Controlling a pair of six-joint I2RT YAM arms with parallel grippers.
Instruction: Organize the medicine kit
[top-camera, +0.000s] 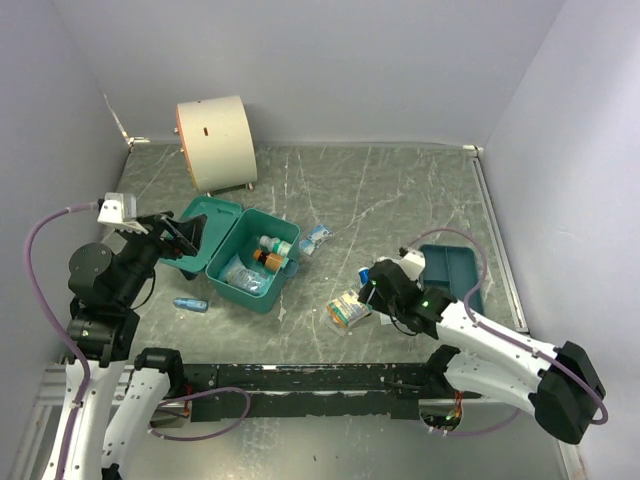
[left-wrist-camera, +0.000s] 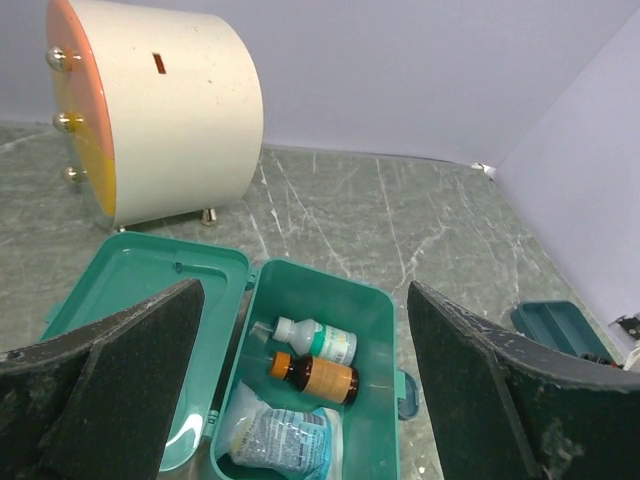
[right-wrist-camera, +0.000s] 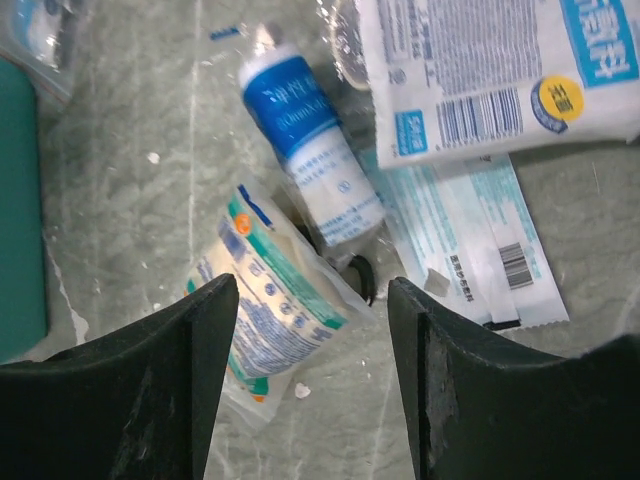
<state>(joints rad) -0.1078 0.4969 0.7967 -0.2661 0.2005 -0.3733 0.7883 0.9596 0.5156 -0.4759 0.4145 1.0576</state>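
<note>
The medicine kit sits open on the left half of the marble-patterned table, its lid laid flat to the left. Inside lie a white bottle with a teal-banded label, an amber bottle with an orange cap just beside it, and a clear pouch at the near end. The left gripper hangs over the lid, its jaws spread wide and holding nothing. The right gripper hovers low over a loose pile of supplies to the right of the kit, jaws parted with nothing between them (everything beneath rests on the table). Under it are a blue-and-white bottle, a teal-printed sachet touching that bottle, and flat barcoded packets. A cream drum stands behind the kit, and a shallow blue tray lies at the right
</note>
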